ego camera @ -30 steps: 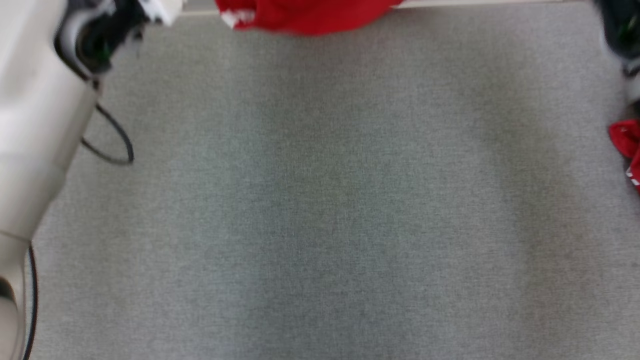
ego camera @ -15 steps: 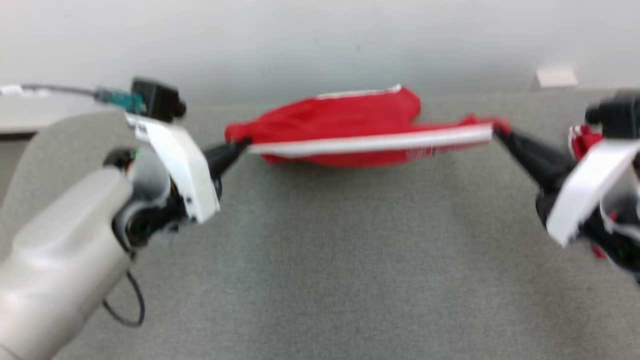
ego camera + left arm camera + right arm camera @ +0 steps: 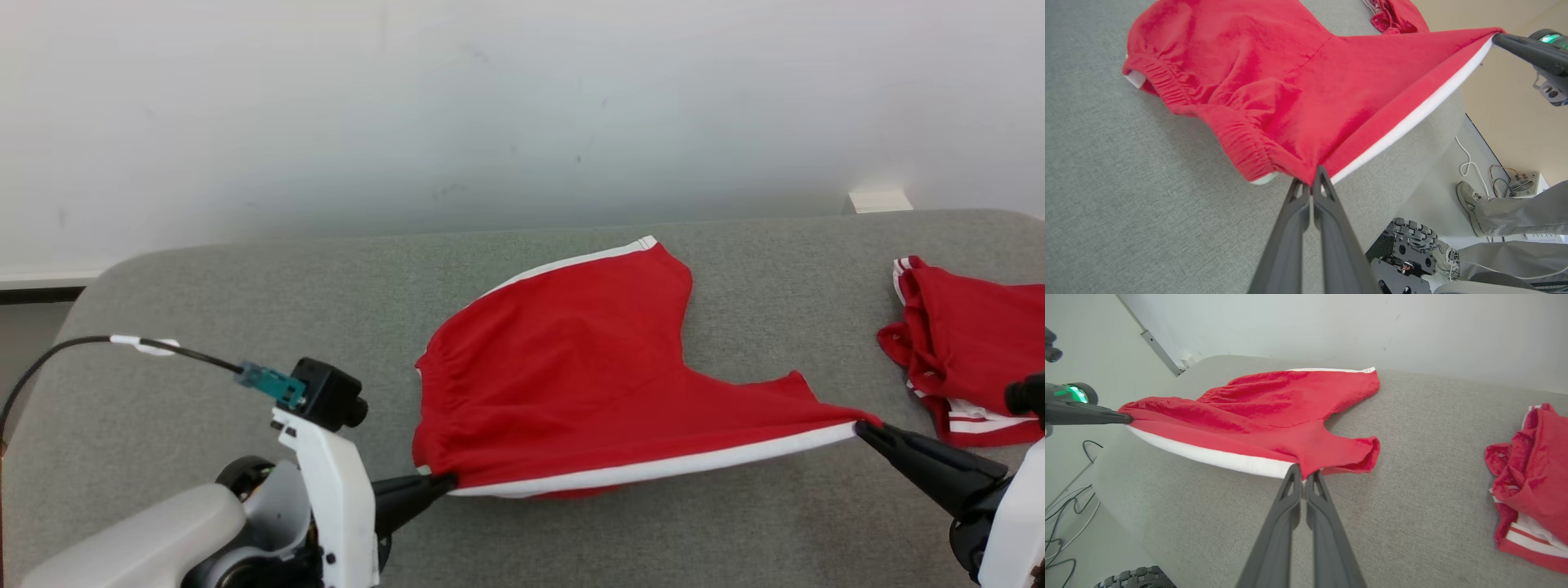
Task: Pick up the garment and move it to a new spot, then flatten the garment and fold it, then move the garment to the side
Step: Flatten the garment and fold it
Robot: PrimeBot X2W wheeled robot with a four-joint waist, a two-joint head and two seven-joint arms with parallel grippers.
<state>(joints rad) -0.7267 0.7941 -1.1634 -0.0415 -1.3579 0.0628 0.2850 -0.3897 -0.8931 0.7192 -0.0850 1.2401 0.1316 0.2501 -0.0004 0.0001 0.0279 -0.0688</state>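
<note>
Left wrist view, person's shoe [image 3: 1466, 198] at lower right, left fingers [image 3: 1292, 228] and right fingers [image 3: 1523, 47] pinching red shorts [image 3: 1274, 81]

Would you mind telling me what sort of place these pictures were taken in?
Probably a robotics lab or test room: a grey felt-covered table stands before a bare white wall, and loose cables lie on the floor beside it.

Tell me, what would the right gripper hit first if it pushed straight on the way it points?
The red shorts: the right gripper is shut on their striped edge, so it would likely bunch that cloth first.
</note>
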